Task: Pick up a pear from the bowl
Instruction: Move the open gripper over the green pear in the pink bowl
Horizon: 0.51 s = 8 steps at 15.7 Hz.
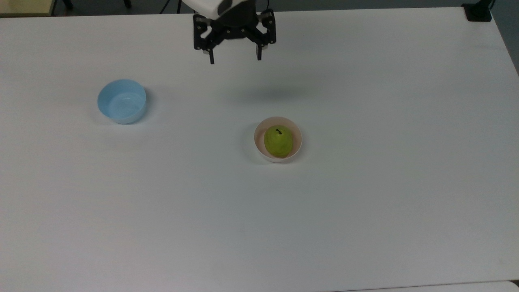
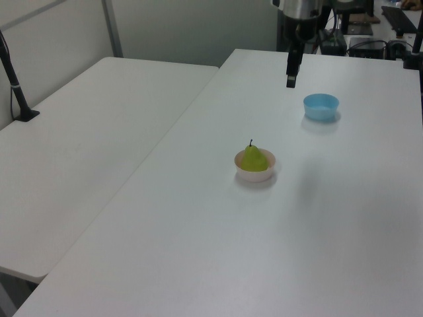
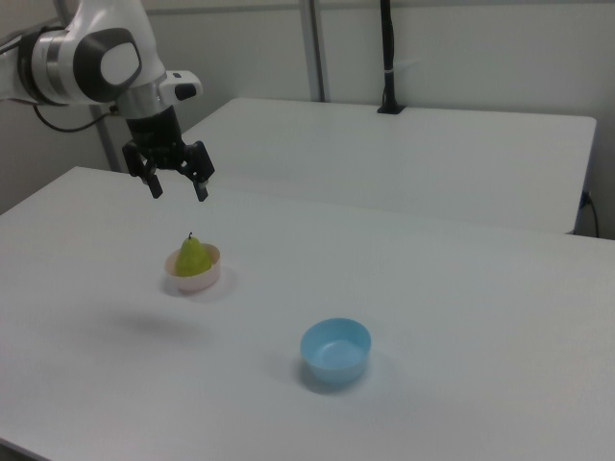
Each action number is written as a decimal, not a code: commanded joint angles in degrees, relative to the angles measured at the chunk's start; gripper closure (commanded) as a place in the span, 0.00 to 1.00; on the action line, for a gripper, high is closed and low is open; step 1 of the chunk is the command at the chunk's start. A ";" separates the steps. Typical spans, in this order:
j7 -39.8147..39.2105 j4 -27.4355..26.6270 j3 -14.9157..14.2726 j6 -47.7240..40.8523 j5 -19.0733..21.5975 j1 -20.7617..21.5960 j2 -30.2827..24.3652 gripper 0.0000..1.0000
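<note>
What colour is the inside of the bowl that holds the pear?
Pale pink; the bowl around the pear shows it best in the top view.

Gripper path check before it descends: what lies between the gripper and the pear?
Nothing: in the top view, bare white table separates the open gripper from the pear in its bowl.
</note>
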 commanded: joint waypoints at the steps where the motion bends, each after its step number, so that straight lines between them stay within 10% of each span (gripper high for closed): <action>1: -0.49 0.60 -0.50 2.29 0.91 1.45 2.38 0.00; 8: -0.40 0.86 -0.50 3.52 0.82 3.03 4.49 0.00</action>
